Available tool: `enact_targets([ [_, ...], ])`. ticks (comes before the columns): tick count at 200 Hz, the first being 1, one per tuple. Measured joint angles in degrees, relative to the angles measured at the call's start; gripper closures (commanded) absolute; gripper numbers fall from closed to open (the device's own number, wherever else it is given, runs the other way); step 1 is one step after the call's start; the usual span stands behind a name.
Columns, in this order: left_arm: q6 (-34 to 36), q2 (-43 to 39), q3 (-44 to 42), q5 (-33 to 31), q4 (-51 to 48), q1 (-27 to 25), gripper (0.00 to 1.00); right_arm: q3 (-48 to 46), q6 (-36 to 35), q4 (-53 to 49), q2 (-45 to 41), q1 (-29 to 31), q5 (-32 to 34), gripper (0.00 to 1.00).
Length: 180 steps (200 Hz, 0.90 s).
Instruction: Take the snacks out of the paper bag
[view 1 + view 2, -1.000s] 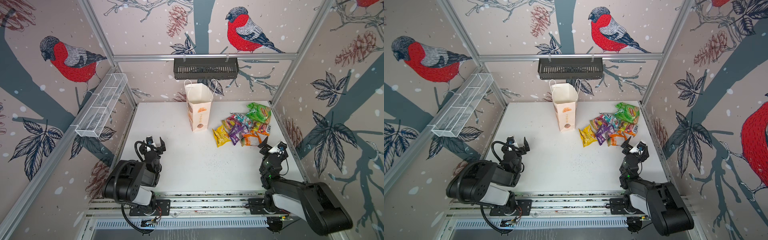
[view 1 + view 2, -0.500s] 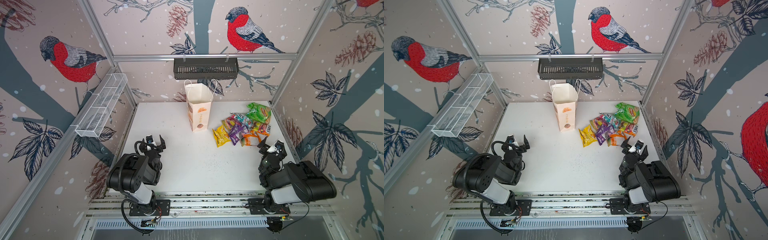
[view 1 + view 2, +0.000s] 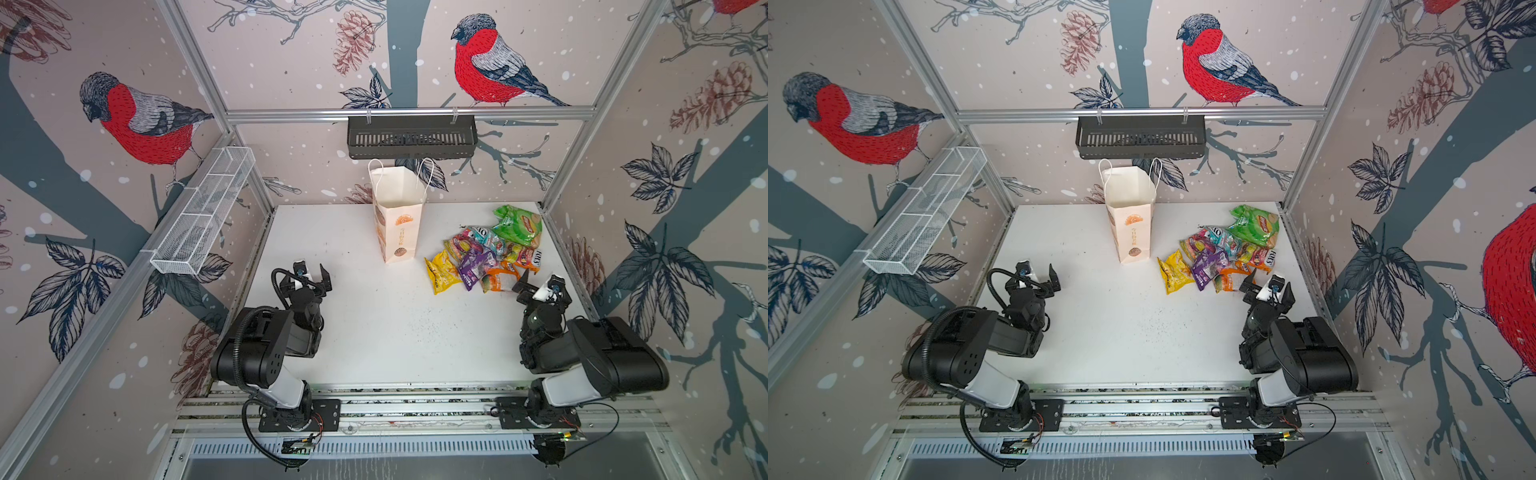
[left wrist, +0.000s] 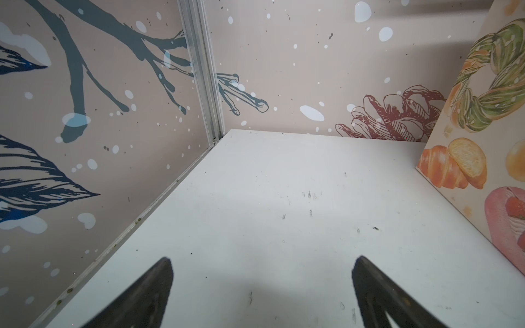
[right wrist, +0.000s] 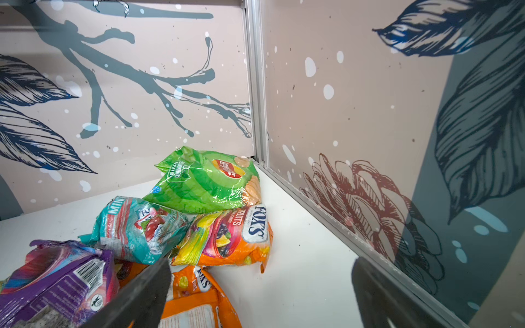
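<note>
The cream-white paper bag stands upright and open at the back middle of the white table; its printed side shows in the left wrist view. The snacks lie in a heap on the table right of the bag: green, teal, multicoloured, purple, orange, yellow. My left gripper is open over bare table, front-left of the bag. My right gripper is open at the heap's near edge, holding nothing.
A black slotted basket hangs on the back wall above the bag. A white wire shelf is fixed to the left wall. Both arm bases sit on aluminium rails at the front. The right wall runs close beside the right gripper.
The right arm has folded up closer to its base. The grippers have barely shifted and stay open. Bag and snacks have not moved.
</note>
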Motion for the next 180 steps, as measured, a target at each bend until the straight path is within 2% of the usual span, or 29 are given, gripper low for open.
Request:
enact_targets([
  [38,-0.42,-0.04,0.09,0.94,-0.46,0.13,0.02,4.63,1.40,-6.36,-0.11,-2.16,-3.02,0.01],
  [75,-0.44,-0.11,0.09,0.94,-0.55,0.13,0.02,6.97,1.44,-11.98,0.22,-1.55,-4.63,0.00],
  [180,-0.44,-0.20,0.09,0.94,-0.52,0.15,0.02,6.97,1.44,-13.42,0.24,-1.49,-4.70,0.00],
])
